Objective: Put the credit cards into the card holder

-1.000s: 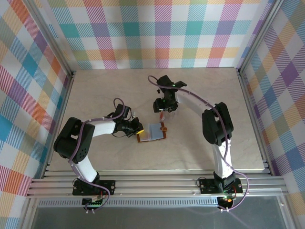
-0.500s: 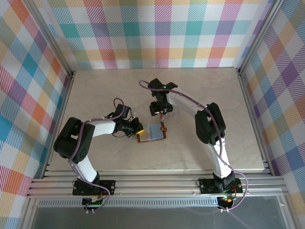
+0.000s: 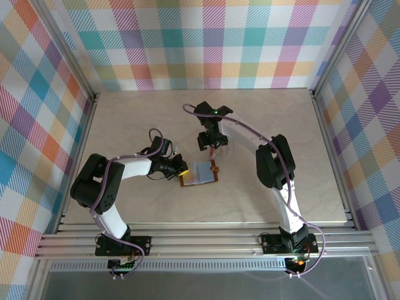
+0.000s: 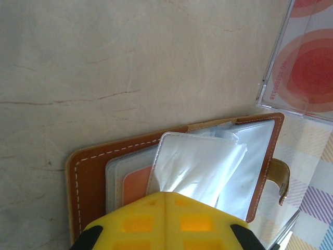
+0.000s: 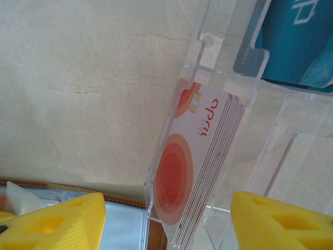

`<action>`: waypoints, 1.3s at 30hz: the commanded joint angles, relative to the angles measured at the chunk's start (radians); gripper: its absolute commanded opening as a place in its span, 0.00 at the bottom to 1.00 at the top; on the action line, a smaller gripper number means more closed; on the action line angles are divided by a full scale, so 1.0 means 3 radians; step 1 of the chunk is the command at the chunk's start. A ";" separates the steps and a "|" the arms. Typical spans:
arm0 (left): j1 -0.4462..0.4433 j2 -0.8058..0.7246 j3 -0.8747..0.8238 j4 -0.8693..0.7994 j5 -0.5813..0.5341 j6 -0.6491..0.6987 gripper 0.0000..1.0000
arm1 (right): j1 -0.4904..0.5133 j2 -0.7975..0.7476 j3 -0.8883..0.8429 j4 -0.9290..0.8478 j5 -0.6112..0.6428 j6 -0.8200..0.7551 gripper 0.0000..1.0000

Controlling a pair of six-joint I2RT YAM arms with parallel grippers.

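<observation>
- My left claw (image 4: 164, 197) has its yellow fingers (image 4: 130, 224) pressed together on a clear pocket leaf (image 4: 197, 166) of the brown leather fold-over card holder (image 4: 88, 172).
- The holder lies open on the pale marble-look table (image 4: 104, 62).
- My right claw (image 5: 166, 200) is spread wide and grips nothing, over a stack of red-and-white plastic credit cards (image 5: 182, 166) standing in a clear plastic tray (image 5: 270, 130).
- A teal card (image 5: 296, 36) sits in the neighbouring compartment.
- The tray's corner lies just beside the holder's far edge.
</observation>
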 commanded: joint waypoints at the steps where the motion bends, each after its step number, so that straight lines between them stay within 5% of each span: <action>1: -0.0044 0.0148 -0.0120 -0.0435 -0.0206 0.0042 0.00 | 0.0020 0.0119 0.0138 -0.0158 0.0039 0.0086 0.66; 15: -0.0044 0.0143 -0.0124 -0.0424 -0.0181 0.0033 0.00 | 0.0020 0.0304 0.0294 -0.0286 0.0038 0.0208 0.67; 32: -0.0044 0.0093 -0.0132 -0.0440 -0.0181 0.0031 0.00 | -0.0140 -0.0016 -0.0170 0.0361 -0.1075 0.0304 0.62; 39: -0.0044 0.0098 -0.0131 -0.0443 -0.0188 0.0041 0.00 | -0.0219 -0.0017 -0.0206 0.0397 -0.1210 0.0321 0.61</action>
